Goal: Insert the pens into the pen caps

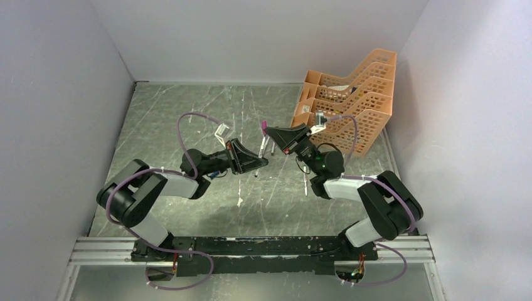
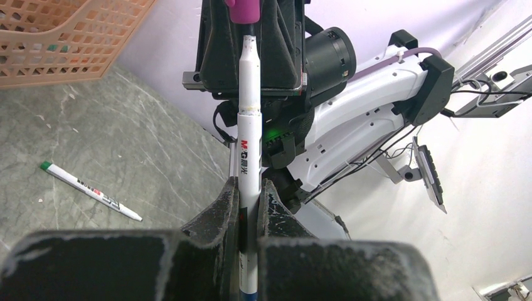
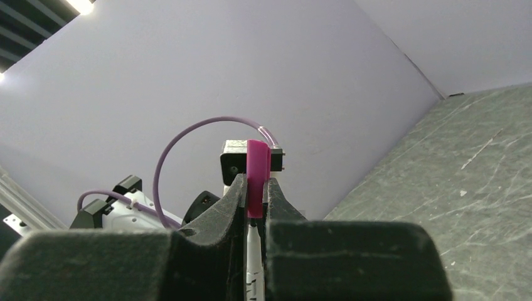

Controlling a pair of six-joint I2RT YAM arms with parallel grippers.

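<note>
Magenta cap (image 3: 258,179) pinched in right tool (image 3: 254,189) meets white pen (image 2: 249,100) clamped in left tool (image 2: 249,195).

The right gripper (image 3: 254,188) pinches a magenta cap (image 3: 257,168) upright between its two black fingers (image 3: 216,216), the cap's top rising above their tips. Just below the cap and in line with it, a white pen (image 3: 253,254) shows in the narrow gap. Behind, a purple cable (image 3: 188,128) loops over the other arm (image 3: 122,213). The grey-green tabletop (image 3: 452,163) lies to the right, below a pale lilac wall (image 3: 251,63).
</note>
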